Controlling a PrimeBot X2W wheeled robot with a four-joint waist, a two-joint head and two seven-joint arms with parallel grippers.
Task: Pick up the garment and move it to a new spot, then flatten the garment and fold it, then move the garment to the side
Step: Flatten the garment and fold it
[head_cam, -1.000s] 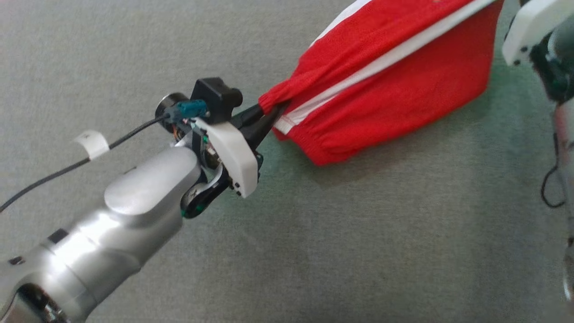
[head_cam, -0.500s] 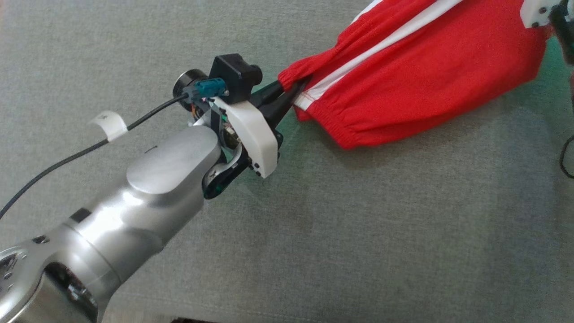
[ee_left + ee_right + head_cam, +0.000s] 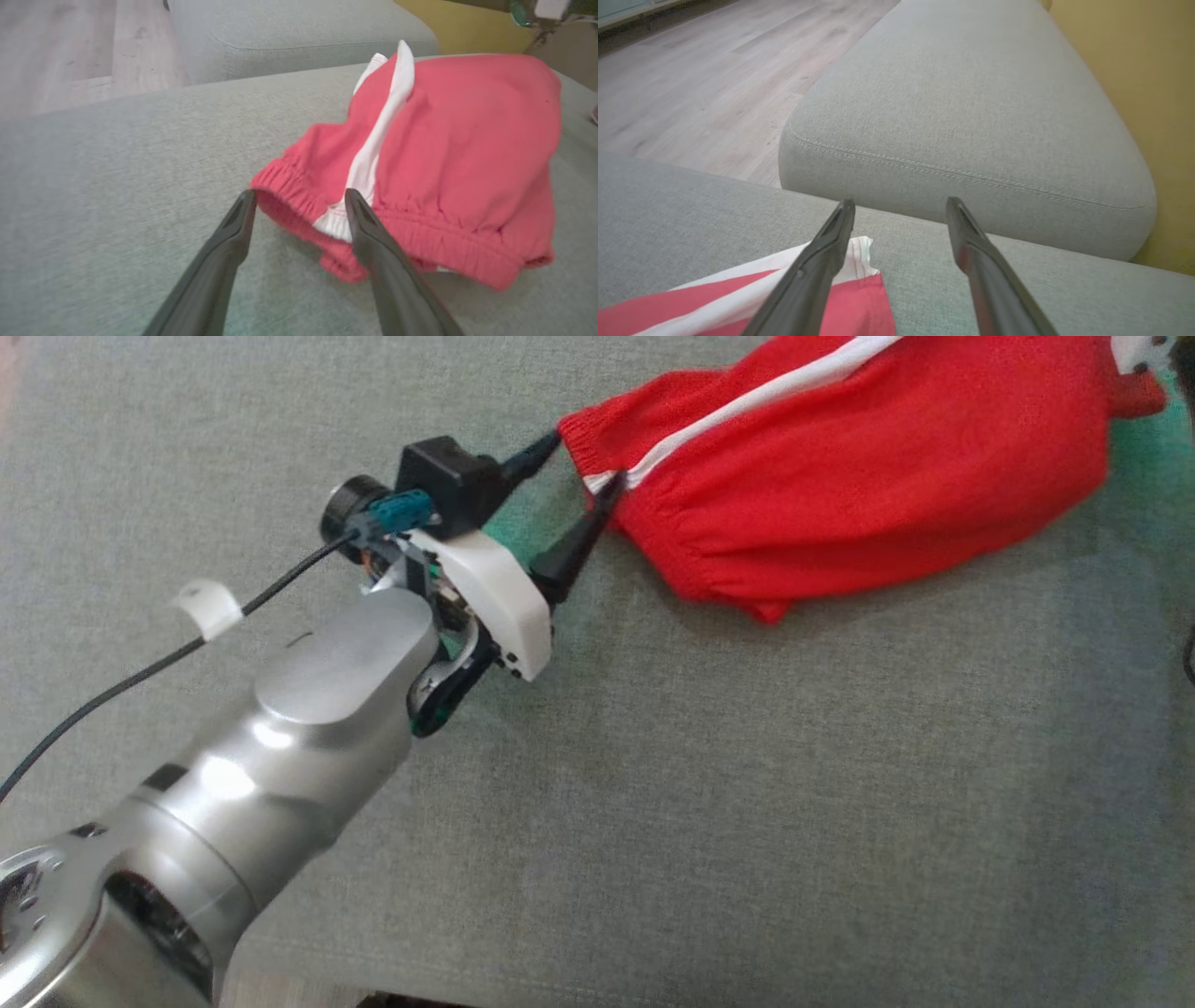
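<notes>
Looking down from the head camera, I see my left tool (image 3: 588,462) spread open at the elastic hem of the red garment (image 3: 840,476), which lies slack on the grey sofa seat (image 3: 747,803) in the upper right of the frame. My right tool (image 3: 900,201) is open too in its wrist view, jaws apart above the garment's white-edged corner, gripping nothing.

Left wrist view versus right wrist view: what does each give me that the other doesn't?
Left wrist view: the gathered elastic band of the red fabric garment, at the tips of the open left gripper. Right wrist view: a flat white-edged corner of the garment by the open right gripper. Both: the grey fabric sofa, the pale wooden floor, the yellow wall.
</notes>
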